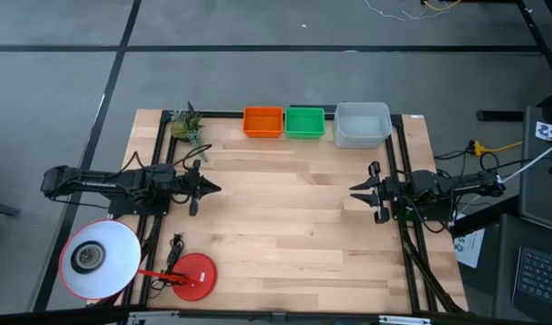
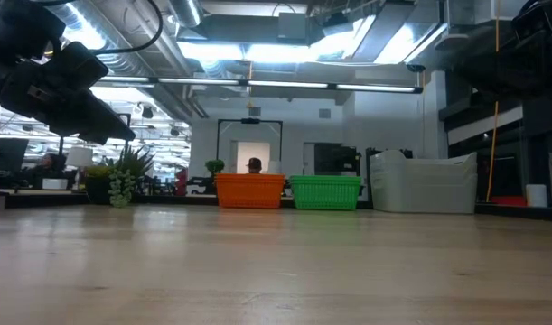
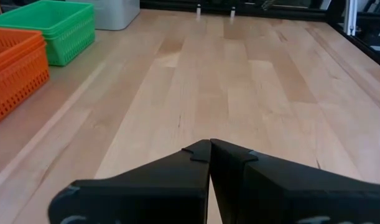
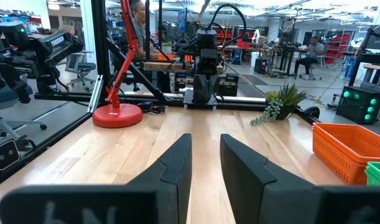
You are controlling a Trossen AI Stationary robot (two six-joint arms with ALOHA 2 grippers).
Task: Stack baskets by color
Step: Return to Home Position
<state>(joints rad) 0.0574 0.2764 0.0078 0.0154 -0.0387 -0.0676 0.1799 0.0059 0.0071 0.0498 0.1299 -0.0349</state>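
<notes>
Lined up along the far edge of the table (image 1: 285, 244), one stack per colour: orange baskets (image 1: 263, 121), green baskets (image 1: 304, 121), pale grey baskets (image 1: 362, 125), side by side. Looks finished, with no loose basket anywhere. Parked midway along opposite sides, left gripper (image 1: 206, 188) with fingers pressed together, right gripper (image 1: 357, 190) with a narrow gap between fingers, both empty. Broad bare wood between; potted plant (image 1: 186, 124) and red lamp base (image 1: 193, 273) near the left edge.

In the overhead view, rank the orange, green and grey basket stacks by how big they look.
1. grey basket stack, clearly the largest.
2. orange basket stack and green basket stack: these look about alike, so I won't rank one above the other.
</notes>
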